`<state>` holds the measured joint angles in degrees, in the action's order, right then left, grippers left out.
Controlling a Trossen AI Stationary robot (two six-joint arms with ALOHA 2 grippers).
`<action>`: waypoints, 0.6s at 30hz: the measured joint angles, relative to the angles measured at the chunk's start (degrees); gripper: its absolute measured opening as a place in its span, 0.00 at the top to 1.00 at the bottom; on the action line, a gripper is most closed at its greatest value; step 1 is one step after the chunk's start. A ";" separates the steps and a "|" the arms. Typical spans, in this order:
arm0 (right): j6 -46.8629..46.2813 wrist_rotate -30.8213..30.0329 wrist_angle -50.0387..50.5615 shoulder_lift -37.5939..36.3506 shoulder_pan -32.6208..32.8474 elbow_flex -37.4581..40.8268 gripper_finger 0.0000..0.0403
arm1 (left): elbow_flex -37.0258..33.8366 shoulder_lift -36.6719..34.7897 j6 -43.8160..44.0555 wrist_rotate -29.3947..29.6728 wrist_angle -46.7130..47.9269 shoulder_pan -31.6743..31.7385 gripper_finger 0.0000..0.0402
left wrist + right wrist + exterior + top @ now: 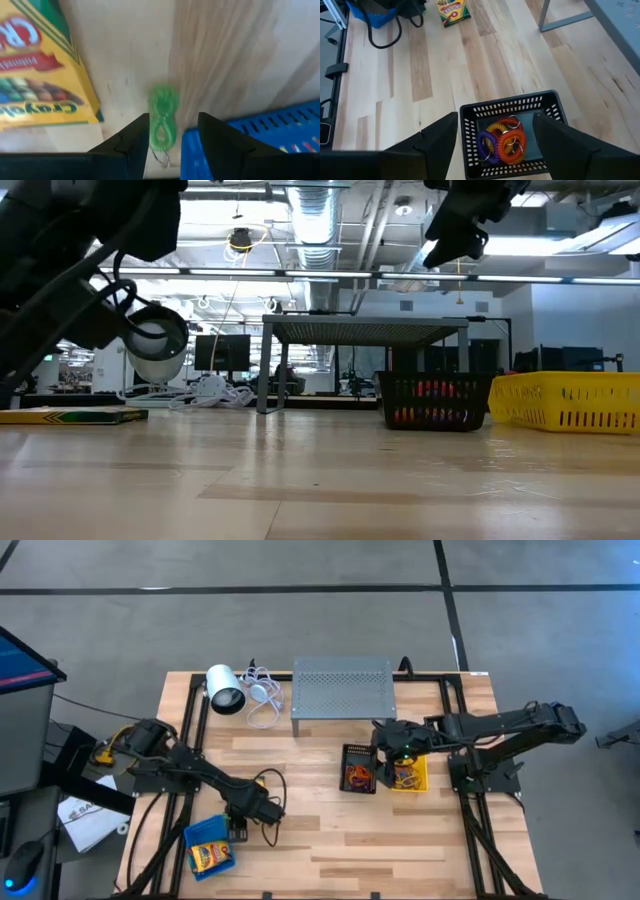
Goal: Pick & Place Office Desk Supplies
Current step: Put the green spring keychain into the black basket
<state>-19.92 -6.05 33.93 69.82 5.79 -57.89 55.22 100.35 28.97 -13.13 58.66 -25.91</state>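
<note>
Fingers parted, our left gripper [170, 145] points down at lower left over a green coil loop [163, 117] between crayon box [40, 75] and blue bin [260, 140], while our right gripper [495, 145] hangs open above the black bin [512, 107] mid-right.

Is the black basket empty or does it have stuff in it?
Not empty. The black basket holds coiled loops, orange, red, yellow and purple, in the right wrist view.

Blurred green coil [163, 119] partly hidden between fingers [131, 145]
</note>
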 joint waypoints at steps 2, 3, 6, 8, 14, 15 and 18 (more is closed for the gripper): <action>0.00 -0.01 -0.06 0.00 0.31 0.00 0.37 | 0.00 -0.02 -0.02 0.49 -0.98 0.00 0.59; 0.00 -0.01 -0.06 0.00 0.51 0.00 0.37 | 0.00 -0.02 0.00 0.79 -1.58 0.00 0.59; -0.03 -0.01 -0.11 0.00 0.98 0.00 0.37 | 0.00 -0.01 0.02 2.36 -2.99 0.00 0.59; -0.12 0.00 -0.10 0.00 1.28 0.00 0.37 | 0.00 0.53 0.00 2.75 -3.60 0.00 0.59; -0.95 -0.02 -0.16 0.00 2.83 0.00 0.37 | -0.46 3.75 0.28 3.57 -3.31 0.02 0.60; -0.97 -0.02 -0.17 0.00 3.10 0.00 0.37 | -0.49 4.35 0.26 3.52 -3.25 0.02 0.61; -1.07 -0.02 -0.13 0.00 3.92 0.00 0.37 | -0.35 5.29 -0.07 3.19 -2.28 0.11 0.65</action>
<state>-20.99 -6.07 33.80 69.82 9.71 -57.89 54.87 105.64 28.91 -9.93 56.38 -25.80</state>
